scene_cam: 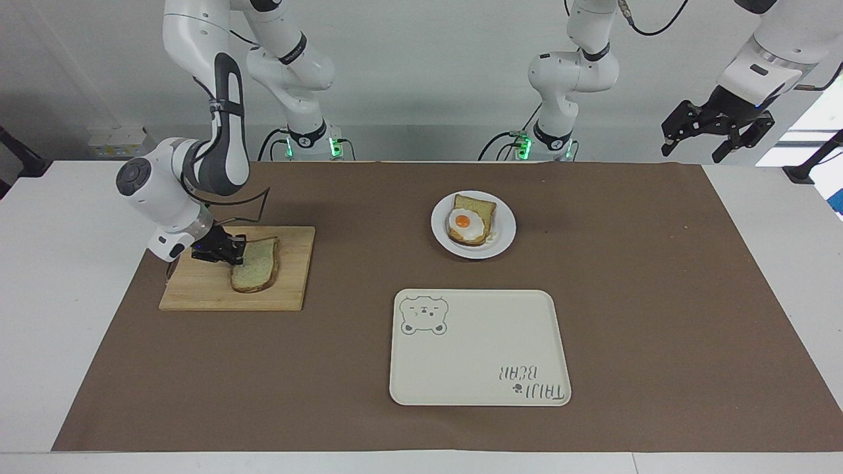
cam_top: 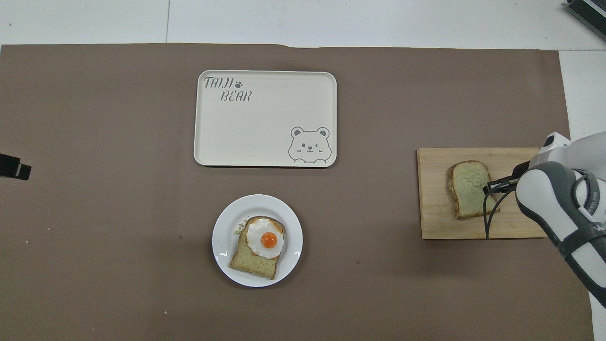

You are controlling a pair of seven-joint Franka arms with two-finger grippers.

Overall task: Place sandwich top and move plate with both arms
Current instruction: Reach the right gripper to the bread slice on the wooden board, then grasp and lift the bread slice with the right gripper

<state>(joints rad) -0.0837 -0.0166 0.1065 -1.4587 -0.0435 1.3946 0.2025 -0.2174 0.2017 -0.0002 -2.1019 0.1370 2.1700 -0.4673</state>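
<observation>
Bread slice lies flat on the cutting board at the right arm's end of the table. The right gripper is low at the slice's edge on the side away from the plate, jaws closed down on that edge, so it has the slice pinched by one side only. The slice is not off the board yet.

The plate sits near the table's middle, well apart from the board, with the toast and fried egg on it. The tray lies farther from the robots than the plate and has nothing on it.

The left gripper is up in the air over the left arm's end of the table, jaws spread wide, nothing in them. That arm waits.

Advice for the lift:
- Raise straight up and slowly. An edge pinch on soft bread will probably let the free side droop or tear.
- Check that the whole slice has left the board before moving sideways.
- Carry it high enough to pass over the egg, then come down square over the toast so the crusts line up.
- Release only once the slice rests on the egg. A drop from height risks shifting the egg or landing skewed.
- Back the right gripper out sideways so it does not drag the slice off.
</observation>
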